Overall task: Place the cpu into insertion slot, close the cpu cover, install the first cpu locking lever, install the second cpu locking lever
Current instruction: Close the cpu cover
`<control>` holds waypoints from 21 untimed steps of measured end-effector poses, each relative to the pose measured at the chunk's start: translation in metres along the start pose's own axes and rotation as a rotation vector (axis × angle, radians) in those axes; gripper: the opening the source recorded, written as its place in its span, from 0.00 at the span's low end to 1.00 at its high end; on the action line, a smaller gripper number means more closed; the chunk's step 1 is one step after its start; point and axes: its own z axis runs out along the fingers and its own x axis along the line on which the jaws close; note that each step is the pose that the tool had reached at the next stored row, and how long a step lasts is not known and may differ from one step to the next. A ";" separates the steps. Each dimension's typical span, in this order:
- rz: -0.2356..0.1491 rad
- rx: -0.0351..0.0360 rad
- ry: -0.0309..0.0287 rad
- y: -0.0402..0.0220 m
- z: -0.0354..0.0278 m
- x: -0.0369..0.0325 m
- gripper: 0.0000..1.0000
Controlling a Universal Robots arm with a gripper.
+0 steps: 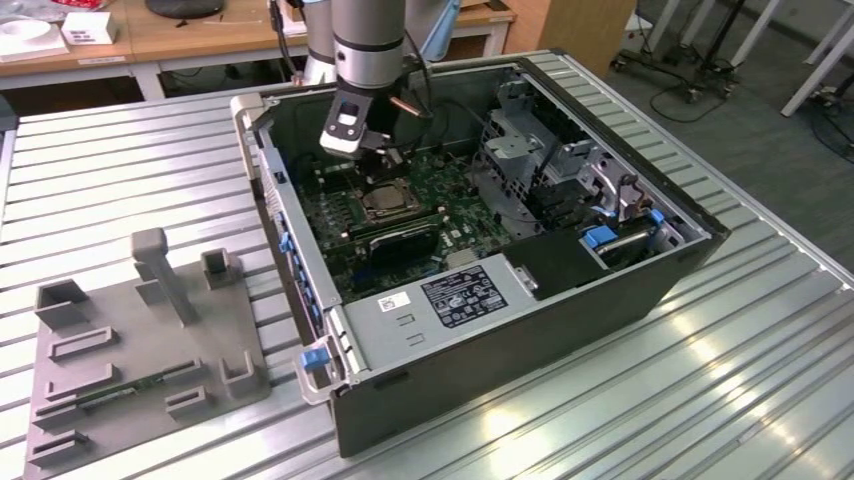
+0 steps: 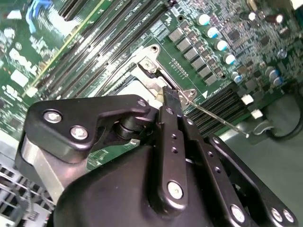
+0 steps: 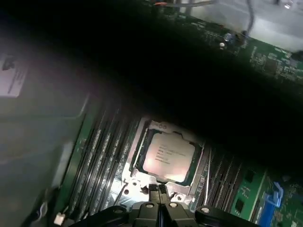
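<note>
Fingers (image 3: 153,190): black, pinched together, nothing seen btwn them. Tips down at the socket's edge, just beside a thin springy wire lever (image 2: 213,117) in the second wrist view; touching or not, can't tell.

Small flat square cpu w/ pale silvery-tan metal top (image 3: 169,156): seated in its slot on the green motherboard (image 1: 447,180), inside the open dark computer case (image 1: 574,330) on the slatted metal desk (image 1: 747,380). Thin square metal cpu cover (image 3: 136,151): lying flat around the chip, framing it.

Handling, as a guess: cpu light, stiff, fragile, top smooth & prob. slippery. Best taken by opposite edges, never the contact side. Cover stiff but thin, swinging on its hinge only; best pushed at the free edge.

Arm pose: grey arm (image 1: 367,40) dropping near vertical from the exterior view's top, wrist inside the case, fingers pointing down over the socket.
</note>
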 end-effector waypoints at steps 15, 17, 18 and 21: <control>-0.165 -0.0009 -0.0007 -0.0001 0.0007 0.0000 0.11; -0.165 -0.0009 -0.0006 -0.0001 0.0007 0.0000 0.11; -0.165 -0.0009 -0.0007 -0.0001 0.0007 0.0000 0.11; -0.186 -0.0013 -0.0003 -0.0001 0.0008 0.0000 0.11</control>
